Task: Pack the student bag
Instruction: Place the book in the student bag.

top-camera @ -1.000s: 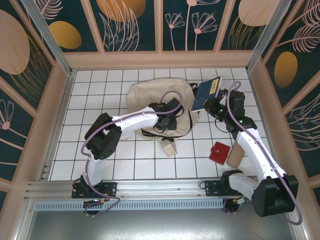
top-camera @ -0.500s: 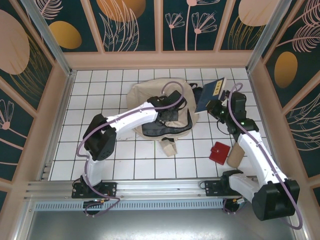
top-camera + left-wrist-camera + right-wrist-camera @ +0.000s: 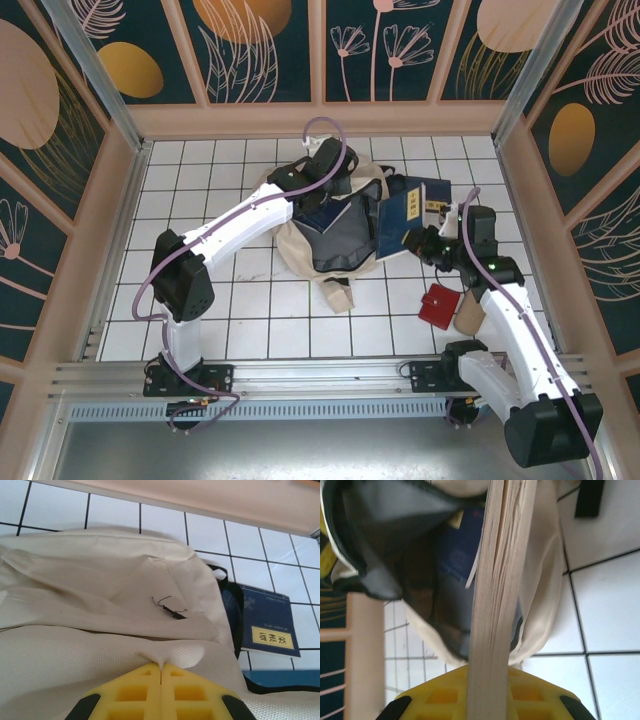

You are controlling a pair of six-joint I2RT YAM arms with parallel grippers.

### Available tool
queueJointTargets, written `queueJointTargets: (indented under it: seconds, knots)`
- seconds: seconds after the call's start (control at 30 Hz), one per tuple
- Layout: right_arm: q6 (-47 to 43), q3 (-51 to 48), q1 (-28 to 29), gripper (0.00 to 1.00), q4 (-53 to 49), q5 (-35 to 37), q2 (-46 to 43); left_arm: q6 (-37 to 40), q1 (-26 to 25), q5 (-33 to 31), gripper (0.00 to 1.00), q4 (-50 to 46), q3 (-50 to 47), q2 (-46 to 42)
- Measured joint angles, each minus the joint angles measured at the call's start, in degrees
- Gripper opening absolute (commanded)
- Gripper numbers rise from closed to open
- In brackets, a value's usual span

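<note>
Red wallet (image 3: pixel 438 305) and a brownish tube (image 3: pixel 467 312) sit closest to the arm bases on the right, and nobody's touching them.

A bit further in, the right gripper (image 3: pixel 489 685) is clamped on a navy book (image 3: pixel 398 222), holding it on edge and tilted, right at the mouth of the student bag (image 3: pixel 330 235). A second ago that book was a little closer to the far wall, so it's come slightly toward the arm bases.

The bag itself is in the middle of the tiled table (image 3: pixel 200 290), towards the far wall, between the two arms. The big change is that a second ago it was lying mostly flat with the left arm hovering over its middle. Now the mouth is gaping, and you can see dark lining with something blue already inside.

That's because the left gripper (image 3: pixel 161 669) has reached to the far rim, and its yellow fingers (image 3: pixel 132 682) are pressed together on a fold of the cream fabric, pulling it back.

A second navy book (image 3: pixel 265 625) lies flat just beside the bag on the far right.

So my guess is the bag's now held open enough for the book to slide in, if that fabric pinch doesn't slip.
</note>
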Motion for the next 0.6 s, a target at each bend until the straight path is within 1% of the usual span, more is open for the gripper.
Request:
queueJointTargets:
  seconds: [0.13, 0.23, 0.3, 0.4, 0.5, 0.6]
  knots:
    - [3.61, -3.50, 2.01, 0.00, 2.25, -5.49, -1.40, 0.15, -0.04, 0.02, 0.00, 1.66, 0.26, 0.00]
    - [6.97, -5.46, 6.78, 0.00, 5.88, -6.82, 0.24, 0.44, 0.00, 0.02, 0.00, 2.67, 0.26, 0.00]
    - [8.85, -5.51, 10.36, 0.00, 8.81, -6.60, 3.21, 0.72, 0.00, 0.04, 0.00, 2.82, 0.26, 0.00]
    - [11.52, -5.51, 14.10, 0.00, 15.67, -5.42, 7.98, 1.16, 0.00, 0.26, 0.00, 3.23, 0.26, 0.00]
    - [13.16, -4.81, 15.72, 0.00, 22.77, -4.33, 13.81, 1.51, 0.00, 0.39, 0.00, 3.30, 0.26, 0.00]
    - [13.77, -2.69, 16.65, 0.00, 27.71, -2.67, 20.37, 1.81, 0.00, 0.74, 0.00, 3.32, 0.26, -0.07]
